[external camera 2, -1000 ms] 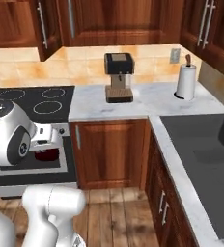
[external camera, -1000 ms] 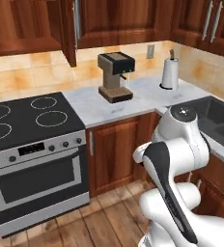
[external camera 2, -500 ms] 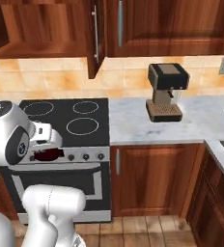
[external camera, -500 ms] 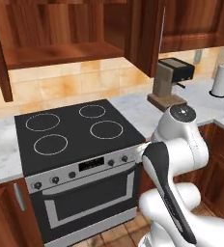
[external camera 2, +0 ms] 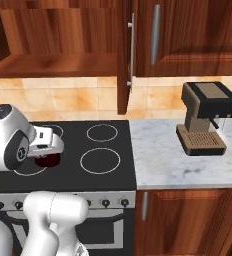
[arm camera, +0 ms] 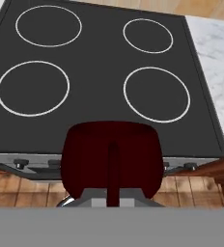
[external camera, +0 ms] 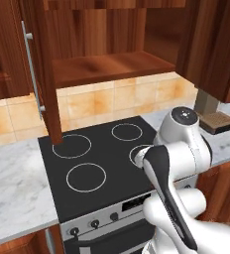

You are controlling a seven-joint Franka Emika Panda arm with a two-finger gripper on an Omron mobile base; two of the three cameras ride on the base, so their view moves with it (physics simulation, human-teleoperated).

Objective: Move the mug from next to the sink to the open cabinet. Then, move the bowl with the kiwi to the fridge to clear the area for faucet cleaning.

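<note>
gripper: clenched on the mug, which is held low over the stove front edge | target: shelf of the open cabinet lies above the stove and beyond the mug | route judged open upward; door hangs at the stove's left rear, to be cleared | mug upright

The white Franka arm with dark joints is folded close over its own base, its rounded elbow joint raised high and the forearm angling down and back. Its two-finger gripper sits low beside the arm's body, jaws closed on the small dark maroon mug.
</note>
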